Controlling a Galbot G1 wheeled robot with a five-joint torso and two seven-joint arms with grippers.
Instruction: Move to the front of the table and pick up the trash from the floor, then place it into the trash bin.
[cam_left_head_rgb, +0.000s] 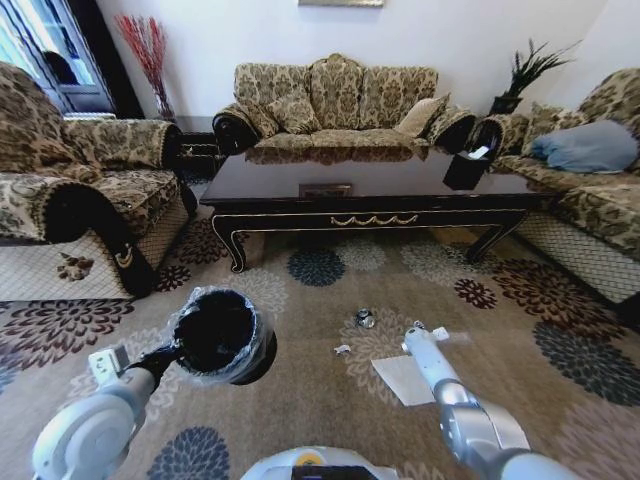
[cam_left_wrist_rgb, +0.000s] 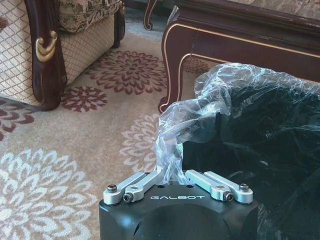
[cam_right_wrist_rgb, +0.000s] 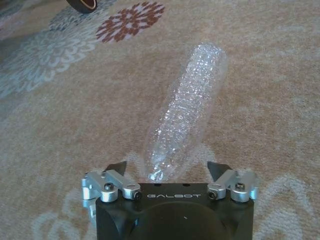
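Flowered carpet (cam_left_head_rgb: 300, 400) runs under the robot toward the table. Nearest, the left gripper (cam_left_wrist_rgb: 170, 172) is closed on the liner (cam_left_wrist_rgb: 200, 110) at the rim of the black bin (cam_left_head_rgb: 218, 335), holding it off the floor on the robot's left. On the right, the right gripper (cam_right_wrist_rgb: 170, 172) is low over the carpet with its fingers spread wide around the end of a clear, crinkled plastic piece (cam_right_wrist_rgb: 187, 110), perhaps a bottle; contact is hard to judge. A white sheet (cam_left_head_rgb: 400, 380) lies beside that arm, with a foil wad (cam_left_head_rgb: 365, 318) and a scrap (cam_left_head_rgb: 342, 349) just beyond. Farther off stands the dark table (cam_left_head_rgb: 370, 190), then the sofa (cam_left_head_rgb: 335, 100).
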